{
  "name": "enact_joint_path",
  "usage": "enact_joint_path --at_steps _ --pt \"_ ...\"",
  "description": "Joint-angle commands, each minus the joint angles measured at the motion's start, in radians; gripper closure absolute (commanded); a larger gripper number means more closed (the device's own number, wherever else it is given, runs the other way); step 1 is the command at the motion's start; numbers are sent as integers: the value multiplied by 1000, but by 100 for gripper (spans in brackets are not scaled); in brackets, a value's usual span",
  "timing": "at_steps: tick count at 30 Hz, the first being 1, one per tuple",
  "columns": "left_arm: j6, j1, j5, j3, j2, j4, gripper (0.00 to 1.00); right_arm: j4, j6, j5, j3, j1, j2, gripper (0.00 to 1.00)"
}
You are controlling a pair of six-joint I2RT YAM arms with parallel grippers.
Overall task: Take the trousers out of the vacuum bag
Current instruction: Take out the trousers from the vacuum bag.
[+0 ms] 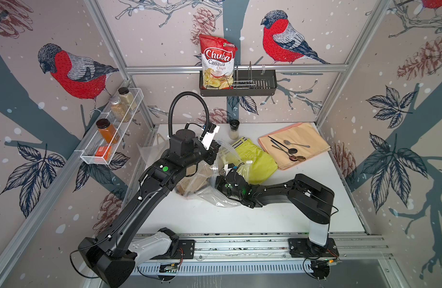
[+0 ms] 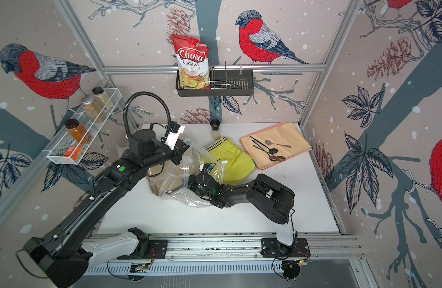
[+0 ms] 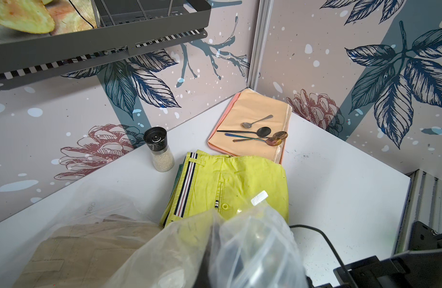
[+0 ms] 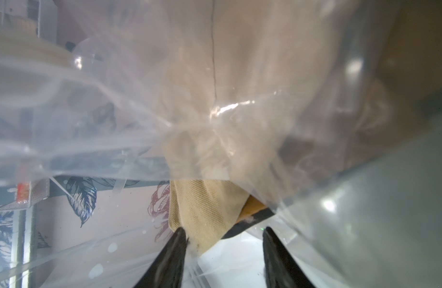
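Mid-frame, lime-yellow folded trousers (image 1: 259,159) lie out on the worktop. A khaki pair (image 4: 205,212) sits in the clear crinkly vacuum bag (image 1: 222,199), left hand (image 1: 216,147) pinching it, right hand (image 4: 223,249) spread apart.

Two black arms, left arm (image 1: 140,199) and right arm (image 1: 302,197); white shells (image 1: 150,245) toward 6 o'clock, green dots (image 1: 165,168), corrugated hose (image 1: 190,93). Right gripper (image 4: 222,234) jaws black, tapered.

On your left gripper (image 1: 215,150), fingertips unseen, buried in bunched film of the vacuum bag (image 3: 252,237). The khaki trousers (image 4: 205,209) mostly blurred behind that plastic. Your right gripper (image 4: 223,230): fingers cut off at the frame edge; visible at the bag in both top views.
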Motion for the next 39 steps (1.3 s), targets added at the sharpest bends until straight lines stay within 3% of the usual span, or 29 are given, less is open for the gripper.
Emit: enact_joint_path --at_steps 1,12,20,29,39 --pt "-31 -7 -28 -8 -5 125 100 46 38 -4 17 -2 20 49" --pt "-54 -7 -23 -19 -3 167 100 37 86 47 133 18 110 50" --pt "-45 -7 -2 -4 -31 136 100 34 138 71 123 13 139 51" --pt "-21 -8 117 21 -65 63 100 81 72 171 75 -23 108 51" --pt "26 -8 139 12 -92 -8 100 172 22 121 147 -61 196 51"
